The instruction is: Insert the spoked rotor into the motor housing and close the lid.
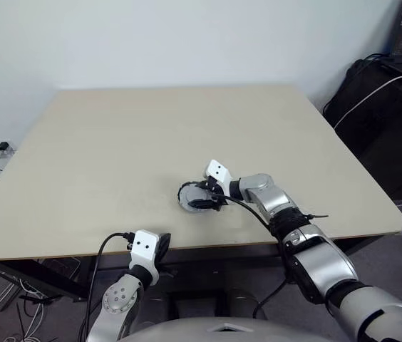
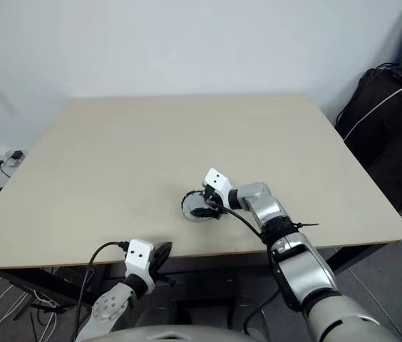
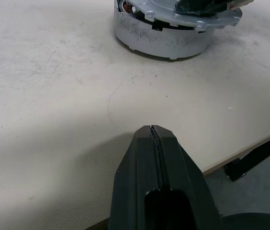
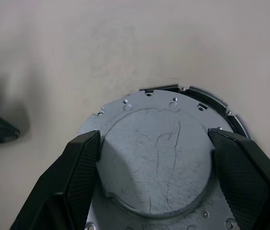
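Plain beige table [image 1: 115, 142] against a white wall, some bags and cables off to the side, nothing else on the surface but my motor. My right gripper [image 4: 154, 158] is spread wide with a finger on either side of the lid's raised middle, smooth face up; I can't tell for sure whether the pads are actually touching its edge. The lid looks like it's sitting on top of the motor housing [image 3: 161, 40], a bit off-centre I think, since a sliver of the rim underneath peeks out on one side. So my guess is I'm straddling its middle to nudge or press it home. The spoked rotor would be underneath; can't see it. My left gripper [image 3: 153, 139] is pressed together, parked near the table's front edge, well short of the housing.
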